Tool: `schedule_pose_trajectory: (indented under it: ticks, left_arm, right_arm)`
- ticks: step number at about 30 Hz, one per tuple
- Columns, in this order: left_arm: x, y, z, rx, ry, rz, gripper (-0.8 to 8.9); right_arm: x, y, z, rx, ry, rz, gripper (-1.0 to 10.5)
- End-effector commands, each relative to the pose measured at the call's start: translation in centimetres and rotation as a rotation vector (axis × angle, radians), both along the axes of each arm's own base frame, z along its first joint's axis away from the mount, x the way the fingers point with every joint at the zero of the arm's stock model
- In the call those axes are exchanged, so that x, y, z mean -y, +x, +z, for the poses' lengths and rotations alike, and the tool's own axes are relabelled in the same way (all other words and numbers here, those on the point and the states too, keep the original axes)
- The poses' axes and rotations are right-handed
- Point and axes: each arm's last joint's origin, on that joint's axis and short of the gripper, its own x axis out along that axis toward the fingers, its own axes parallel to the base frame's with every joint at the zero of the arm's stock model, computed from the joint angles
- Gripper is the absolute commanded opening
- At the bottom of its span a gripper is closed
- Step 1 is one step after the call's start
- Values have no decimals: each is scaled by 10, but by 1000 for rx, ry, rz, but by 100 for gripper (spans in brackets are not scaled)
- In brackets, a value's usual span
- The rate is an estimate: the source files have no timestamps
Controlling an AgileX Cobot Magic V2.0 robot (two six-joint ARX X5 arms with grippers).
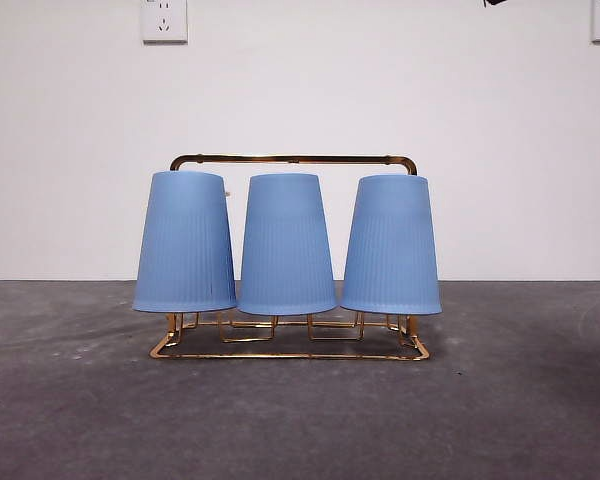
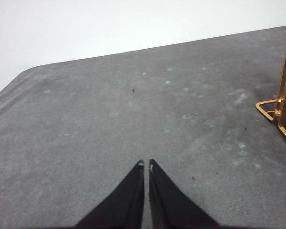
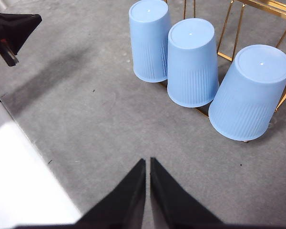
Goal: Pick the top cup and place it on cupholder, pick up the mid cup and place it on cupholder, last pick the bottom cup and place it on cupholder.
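The left gripper [image 2: 146, 165] and right gripper [image 3: 147, 162] both have jaws pressed together, holding nothing, above the grey bench [image 1: 300, 420]. The gold cupholder [image 1: 292, 159] stands mid-bench. It carries 3 blue cups upside down in a row: left cup [image 1: 184, 242], middle cup [image 1: 286, 245], right cup [image 1: 391, 246].

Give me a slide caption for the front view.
Three blue cups sit upside down in a row on the gold cupholder, on a grey table before a white wall.
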Motion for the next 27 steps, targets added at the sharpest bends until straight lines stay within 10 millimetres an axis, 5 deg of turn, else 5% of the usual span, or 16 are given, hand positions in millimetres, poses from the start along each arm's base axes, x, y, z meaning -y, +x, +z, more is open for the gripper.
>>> schedule_pose_trajectory:
  ticks: [1, 16, 23, 27]
  left_arm:
    - [0, 1, -7, -25, -4, 2, 9]
    - [0, 1, -7, -25, -5, 2, 9]
    - [0, 1, -7, -25, -4, 2, 9]
    - [0, 1, -7, -25, -4, 2, 9]
  right_arm:
    - [-2, 0, 2, 1, 11, 3, 8]
    - [0, -1, 3, 37, -4, 13, 8]
    - [27, 8, 9, 274, 26, -140, 8]
    - [53, 10, -4, 422, 53, -300, 8]
